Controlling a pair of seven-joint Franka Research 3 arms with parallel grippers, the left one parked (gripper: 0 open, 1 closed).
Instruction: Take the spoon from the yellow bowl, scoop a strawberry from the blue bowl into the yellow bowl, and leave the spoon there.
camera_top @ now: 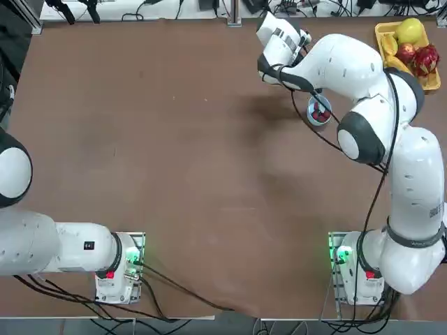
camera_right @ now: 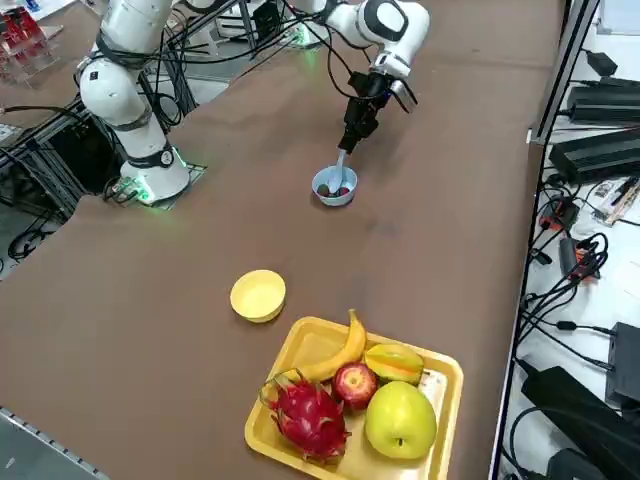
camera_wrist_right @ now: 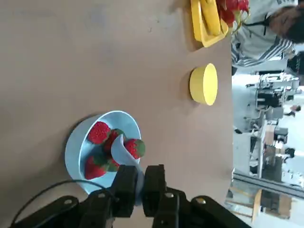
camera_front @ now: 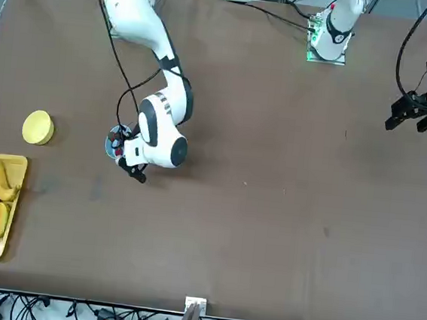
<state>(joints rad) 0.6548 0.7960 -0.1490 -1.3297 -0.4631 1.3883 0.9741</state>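
My right gripper (camera_right: 357, 127) hangs above the blue bowl (camera_right: 335, 188), shut on the handle of the pale spoon (camera_right: 342, 163). The spoon slants down into that bowl. In the right wrist view the gripper (camera_wrist_right: 139, 176) clamps the handle, and the spoon's scoop (camera_wrist_right: 120, 147) lies among several red strawberries, with one strawberry (camera_wrist_right: 136, 147) right against it. The blue bowl (camera_wrist_right: 76, 142) sits just ahead of the fingers. The yellow bowl (camera_right: 259, 295) stands apart on the table with nothing in it; it also shows from the front (camera_front: 38, 127). The arm partly covers the blue bowl (camera_top: 320, 112) from overhead.
A rectangular yellow fruit tray (camera_right: 445, 372) with a banana, an apple and other fruit sits beyond the yellow bowl, near the table's corner (camera_front: 17, 202). A person (camera_wrist_right: 266, 23) shows past the table edge in the wrist view. Brown tabletop stretches to the robot's left.
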